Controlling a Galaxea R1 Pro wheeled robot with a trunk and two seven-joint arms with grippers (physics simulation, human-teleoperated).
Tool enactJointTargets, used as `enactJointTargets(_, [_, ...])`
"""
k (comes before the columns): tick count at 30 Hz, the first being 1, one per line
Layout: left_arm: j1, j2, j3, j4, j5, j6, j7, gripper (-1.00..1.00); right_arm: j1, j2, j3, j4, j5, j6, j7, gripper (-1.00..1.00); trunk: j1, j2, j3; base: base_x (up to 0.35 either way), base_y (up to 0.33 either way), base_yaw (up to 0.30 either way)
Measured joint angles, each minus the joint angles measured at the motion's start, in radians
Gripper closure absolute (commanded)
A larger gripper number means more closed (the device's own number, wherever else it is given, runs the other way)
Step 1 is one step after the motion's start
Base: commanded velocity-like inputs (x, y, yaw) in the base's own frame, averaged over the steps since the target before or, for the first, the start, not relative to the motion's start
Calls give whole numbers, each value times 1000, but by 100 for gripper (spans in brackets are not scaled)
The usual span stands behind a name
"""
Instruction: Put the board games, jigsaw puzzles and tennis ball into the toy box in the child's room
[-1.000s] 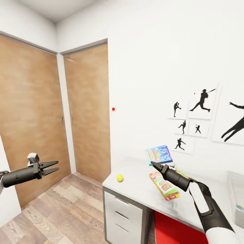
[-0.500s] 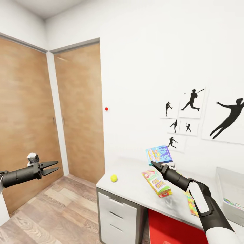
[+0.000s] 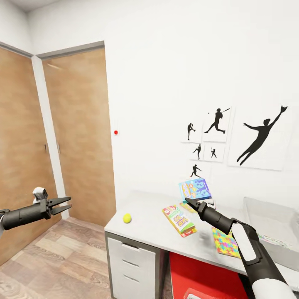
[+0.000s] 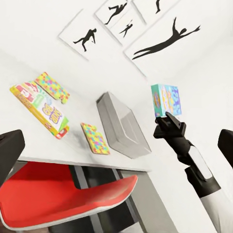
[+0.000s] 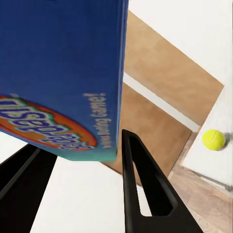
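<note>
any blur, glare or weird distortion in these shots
Head view: evenly lit and sharp, with only soft shadows on the table. Left wrist view: tilted, so the toy box and wall slant. Right wrist view: the held board game sits so close that it looms large, its lettering slightly soft; the tennis ball is clear.

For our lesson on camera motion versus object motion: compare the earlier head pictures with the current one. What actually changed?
The camera turned right: doors, table and tennis ball slid left, and more of the toy box came into view. Unchanged: the right hand stays shut on a board game; the left hand stays open and empty.
</note>
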Motion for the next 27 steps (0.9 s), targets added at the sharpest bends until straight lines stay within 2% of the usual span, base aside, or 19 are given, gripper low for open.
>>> enactJointTargets(7, [0,0,0,0,0,-2,0,-100,0,0,-1,1,-1,0,0,100,0,0,-6,174,123,-236])
enactJointTargets(17, [0,0,0,0,-1,-1,0,-100,0,0,-1,1,0,0,0,100,0,0,-13,29,17,-242])
enactJointTargets(27, [0,0,0,0,-2,-2,0,-100,0,0,-1,1,-1,0,0,100,0,0,-21,108,87,-242])
